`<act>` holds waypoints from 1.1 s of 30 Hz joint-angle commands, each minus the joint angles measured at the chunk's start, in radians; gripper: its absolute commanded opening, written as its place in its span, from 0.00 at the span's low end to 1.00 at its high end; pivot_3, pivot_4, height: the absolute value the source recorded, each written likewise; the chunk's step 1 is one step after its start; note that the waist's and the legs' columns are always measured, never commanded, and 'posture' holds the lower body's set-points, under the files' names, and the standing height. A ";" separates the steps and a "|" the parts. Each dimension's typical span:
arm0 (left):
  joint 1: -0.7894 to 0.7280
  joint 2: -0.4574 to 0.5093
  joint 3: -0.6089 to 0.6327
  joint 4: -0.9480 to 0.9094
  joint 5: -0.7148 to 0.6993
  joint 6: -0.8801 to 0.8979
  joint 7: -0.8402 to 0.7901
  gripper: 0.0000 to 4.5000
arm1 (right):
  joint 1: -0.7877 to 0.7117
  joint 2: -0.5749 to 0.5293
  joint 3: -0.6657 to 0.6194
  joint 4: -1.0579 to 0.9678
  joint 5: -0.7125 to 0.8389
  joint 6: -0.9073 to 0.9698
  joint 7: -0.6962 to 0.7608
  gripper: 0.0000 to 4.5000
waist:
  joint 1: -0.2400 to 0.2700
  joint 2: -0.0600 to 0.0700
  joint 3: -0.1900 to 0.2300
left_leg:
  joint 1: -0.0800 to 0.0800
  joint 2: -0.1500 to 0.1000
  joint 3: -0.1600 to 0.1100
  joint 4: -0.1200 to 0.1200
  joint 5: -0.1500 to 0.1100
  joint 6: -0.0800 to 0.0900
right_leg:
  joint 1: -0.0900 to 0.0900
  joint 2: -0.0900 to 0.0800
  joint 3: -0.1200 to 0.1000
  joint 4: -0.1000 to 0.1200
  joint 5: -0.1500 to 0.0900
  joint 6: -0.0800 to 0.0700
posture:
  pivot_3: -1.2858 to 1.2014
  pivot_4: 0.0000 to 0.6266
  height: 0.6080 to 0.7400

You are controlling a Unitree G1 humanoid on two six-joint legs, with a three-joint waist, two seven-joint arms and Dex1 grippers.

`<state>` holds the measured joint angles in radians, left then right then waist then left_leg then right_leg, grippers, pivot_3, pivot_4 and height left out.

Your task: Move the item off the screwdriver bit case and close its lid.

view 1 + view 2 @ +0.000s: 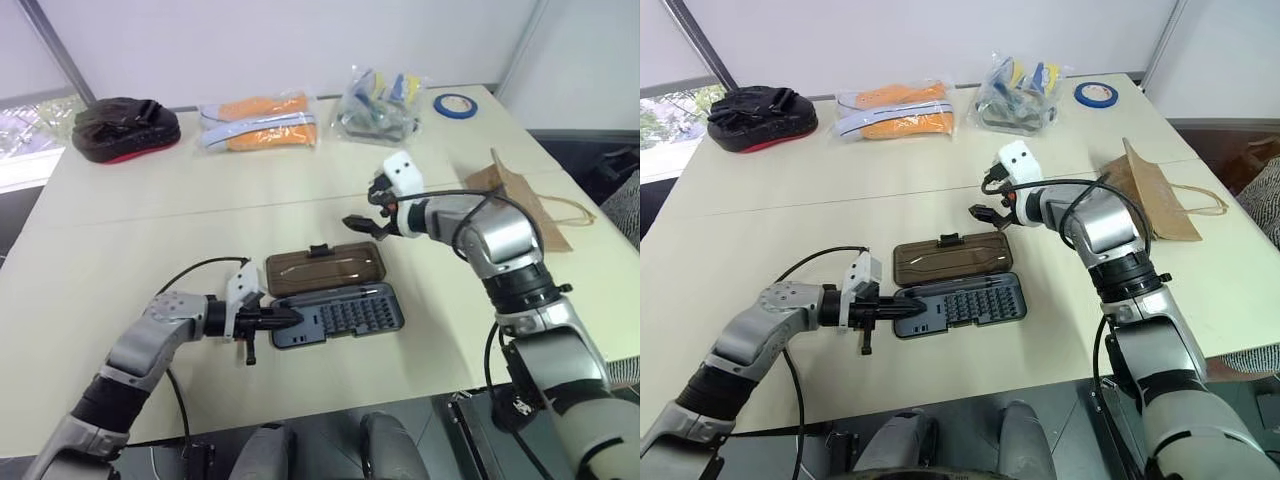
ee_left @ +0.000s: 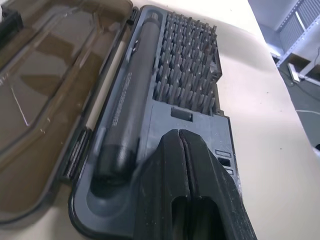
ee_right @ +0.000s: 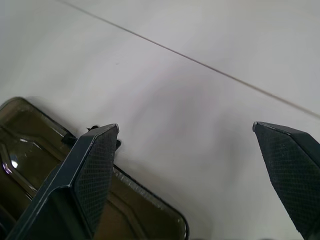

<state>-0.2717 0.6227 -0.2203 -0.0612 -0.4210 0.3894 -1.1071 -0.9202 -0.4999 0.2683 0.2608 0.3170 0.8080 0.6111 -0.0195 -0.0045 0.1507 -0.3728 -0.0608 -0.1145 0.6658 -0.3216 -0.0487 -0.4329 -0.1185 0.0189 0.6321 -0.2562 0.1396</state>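
Pale tabletop [image 1: 150, 250] carries an open bit case [image 1: 335, 316], paper bag [image 1: 520, 195], black pouch [image 1: 125, 128], orange packets [image 1: 260, 122], blue tape roll [image 1: 455, 103].

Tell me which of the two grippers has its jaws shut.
The left gripper, lying over the near left end of the screwdriver bit case. Its two black jaws are pressed together, while the right gripper, above the open lid, has jaws spread wide.

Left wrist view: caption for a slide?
Shut left fingers over the open case, lid laid flat beside it.
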 commanded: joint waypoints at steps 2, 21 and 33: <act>0.020 -0.005 -0.022 0.061 0.064 -0.020 0.009 0.00 | -0.083 0.011 0.013 0.103 -0.056 -0.170 0.157 0.99 | -0.001 0.000 0.000 | 0.000 0.000 0.000 0.000 0.000 0.000 | 0.000 0.000 0.000 0.000 0.000 0.000 | 0.52 0.24 1.00; 0.049 -0.011 -0.001 0.031 0.068 -0.026 0.045 0.00 | -0.136 0.079 0.106 0.497 -0.312 -0.495 0.424 0.99 | -0.004 0.000 0.000 | 0.001 0.000 -0.001 0.000 0.000 -0.001 | 0.000 0.000 0.000 0.001 0.000 0.000 | 0.52 0.24 1.00; 0.049 -0.017 0.001 0.021 0.066 -0.021 0.062 0.00 | -0.156 0.121 0.078 0.604 -0.373 -0.551 0.411 0.99 | -0.005 0.001 -0.001 | 0.001 0.000 -0.001 0.000 0.000 -0.001 | 0.001 0.000 0.000 0.001 0.000 0.000 | 0.52 0.24 1.00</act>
<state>-0.2447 0.6029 -0.2125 -0.0649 -0.3997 0.3419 -1.0728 -1.0453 -0.3793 0.3607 0.8555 -0.0398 0.2773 1.0181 -0.0248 -0.0037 0.1502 -0.3714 -0.0607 -0.1154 0.6659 -0.3211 -0.0496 -0.4324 -0.1185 0.0189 0.6330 -0.2562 0.1396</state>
